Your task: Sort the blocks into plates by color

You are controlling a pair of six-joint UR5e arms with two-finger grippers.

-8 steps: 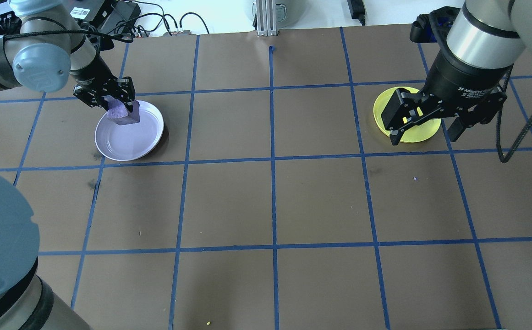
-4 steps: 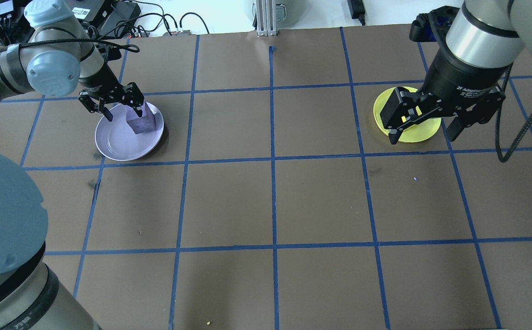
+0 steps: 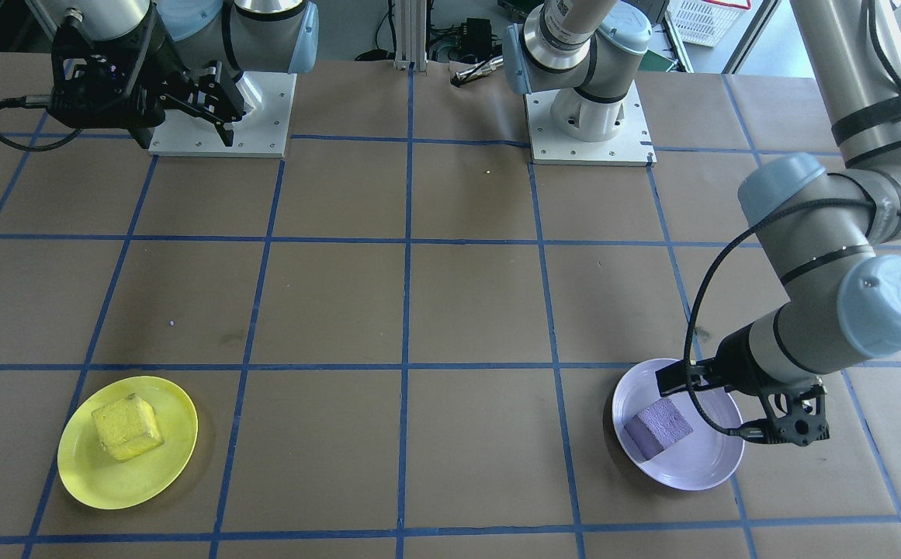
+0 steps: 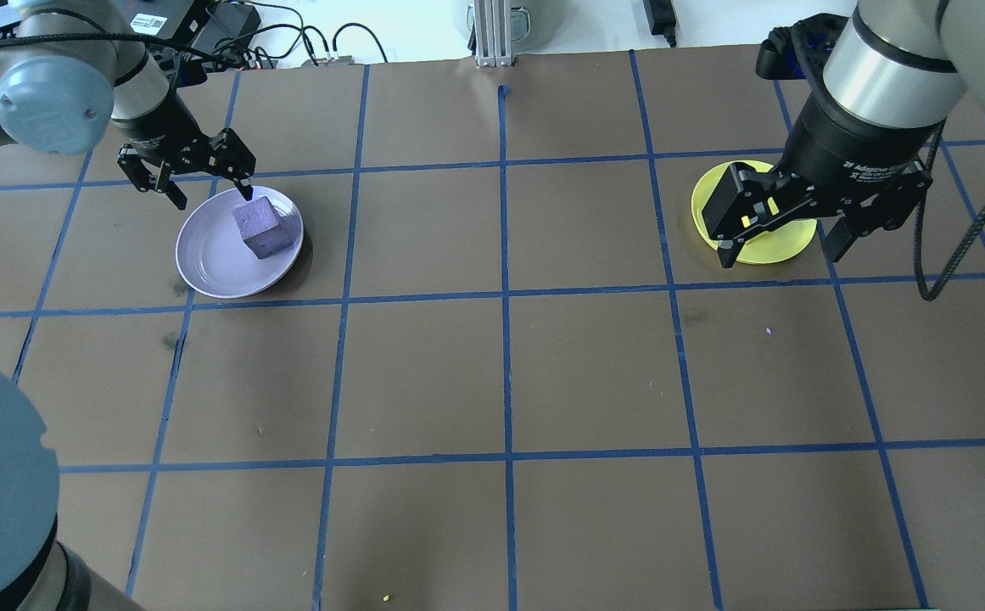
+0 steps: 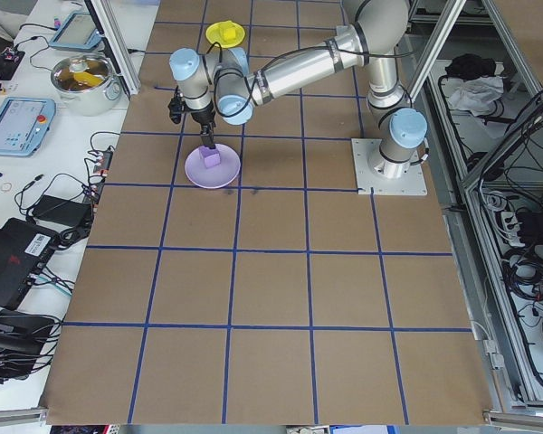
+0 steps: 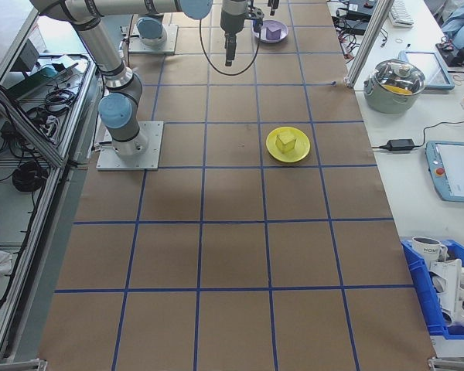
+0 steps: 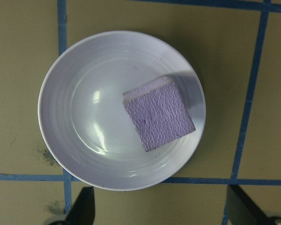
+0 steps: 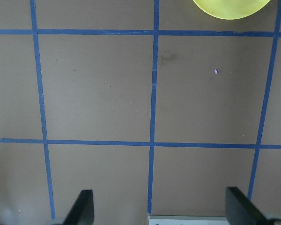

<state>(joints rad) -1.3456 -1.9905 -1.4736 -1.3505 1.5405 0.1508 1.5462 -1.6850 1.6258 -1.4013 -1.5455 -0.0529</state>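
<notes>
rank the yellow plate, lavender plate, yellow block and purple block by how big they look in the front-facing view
1. yellow plate and lavender plate: look about alike, so no ranking between them; the left arm also covers part of the lavender one.
2. yellow block and purple block: both far smaller than the plates, too close to rank.

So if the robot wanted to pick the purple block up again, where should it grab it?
Probably from straight above, pinching two opposite flat sides of the purple block. It lies turned at an angle in the lavender plate, so the hand should twist to match.
</notes>
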